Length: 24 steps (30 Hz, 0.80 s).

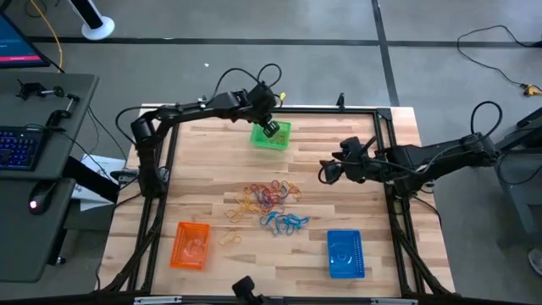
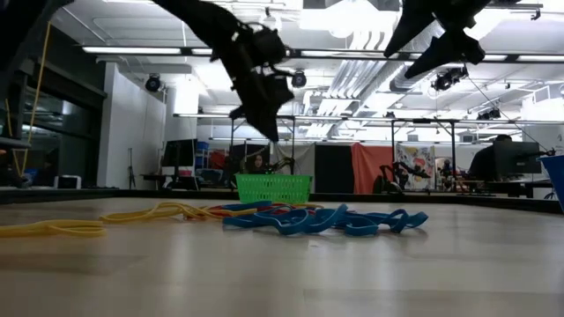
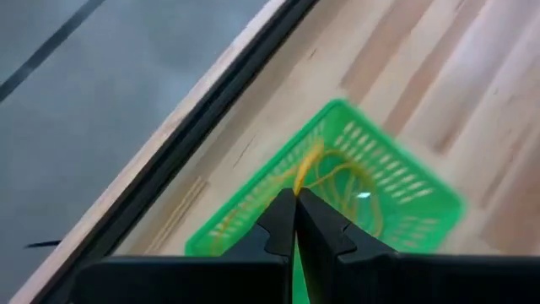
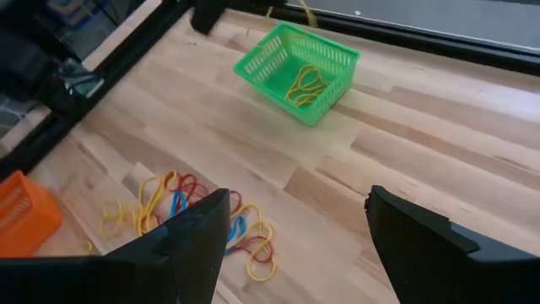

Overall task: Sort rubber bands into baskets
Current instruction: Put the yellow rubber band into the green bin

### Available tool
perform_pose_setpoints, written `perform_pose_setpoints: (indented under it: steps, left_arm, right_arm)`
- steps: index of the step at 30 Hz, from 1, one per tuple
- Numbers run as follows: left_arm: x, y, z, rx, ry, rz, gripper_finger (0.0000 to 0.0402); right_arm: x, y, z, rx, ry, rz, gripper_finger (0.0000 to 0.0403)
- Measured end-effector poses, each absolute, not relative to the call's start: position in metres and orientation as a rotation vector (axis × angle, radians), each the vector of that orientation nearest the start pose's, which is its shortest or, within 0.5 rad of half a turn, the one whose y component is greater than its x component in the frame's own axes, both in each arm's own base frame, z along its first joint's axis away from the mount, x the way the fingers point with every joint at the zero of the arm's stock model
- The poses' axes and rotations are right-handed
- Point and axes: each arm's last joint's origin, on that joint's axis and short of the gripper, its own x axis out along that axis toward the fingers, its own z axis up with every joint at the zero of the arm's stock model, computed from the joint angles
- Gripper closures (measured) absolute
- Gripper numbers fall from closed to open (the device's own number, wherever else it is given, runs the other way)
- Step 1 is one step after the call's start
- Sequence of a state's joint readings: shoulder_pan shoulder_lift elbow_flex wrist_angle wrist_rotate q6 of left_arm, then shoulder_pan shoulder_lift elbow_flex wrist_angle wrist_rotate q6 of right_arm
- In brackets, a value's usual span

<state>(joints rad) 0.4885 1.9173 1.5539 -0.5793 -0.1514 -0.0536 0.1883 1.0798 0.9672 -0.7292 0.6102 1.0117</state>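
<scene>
The rubber bands point(image 1: 269, 203) lie in a loose tangle of yellow, red and blue at the middle of the wooden bench point(image 1: 212, 152); a few yellow ones point(image 4: 306, 84) already sit inside the green basket point(image 1: 272, 136) near the far edge. The left gripper point(image 1: 269, 128) hangs just above that basket, its jaws pressed together on a thin yellow band point(image 3: 305, 165) that trails down into it. The orange basket point(image 1: 190, 246) and blue basket point(image 1: 345, 253) stand at the near corners, well apart from the pile. The right gripper point(image 1: 326, 172) hovers over bare wood to the pile's right, jaws spread wide and holding nothing. From the low view the green basket's base is hidden behind the heap of bands. A desk with a keyboard point(image 1: 20, 146) stands to the left, black cables on the grey floor around.
</scene>
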Motion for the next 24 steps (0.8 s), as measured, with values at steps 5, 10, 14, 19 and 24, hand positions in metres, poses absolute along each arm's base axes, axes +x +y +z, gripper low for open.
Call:
perform_pose_setpoints:
  steps: [5,10,14,19,24]
  left_arm:
    - [0.371,0.198,0.224,-0.196,0.997,0.571,0.0401]
    - [0.374,0.193,0.223,-0.194,1.007,0.568,0.0396]
    - [0.372,0.191,0.222,-0.176,1.039,0.551,0.036]
    - [0.364,0.187,0.217,-0.228,1.141,0.562,0.0281]
    - [0.359,0.179,0.233,-0.332,1.212,0.599,0.0203]
  right_arm:
    - [0.206,0.022,0.3,0.639,0.485,-0.743,0.0137]
    - [0.206,0.022,0.3,0.626,0.491,-0.74,0.0137]
    - [0.206,0.022,0.3,0.595,0.505,-0.733,0.0137]
    - [0.206,0.023,0.3,0.505,0.555,-0.686,0.0137]
    - [0.206,0.02,0.299,0.441,0.587,-0.666,0.0137]
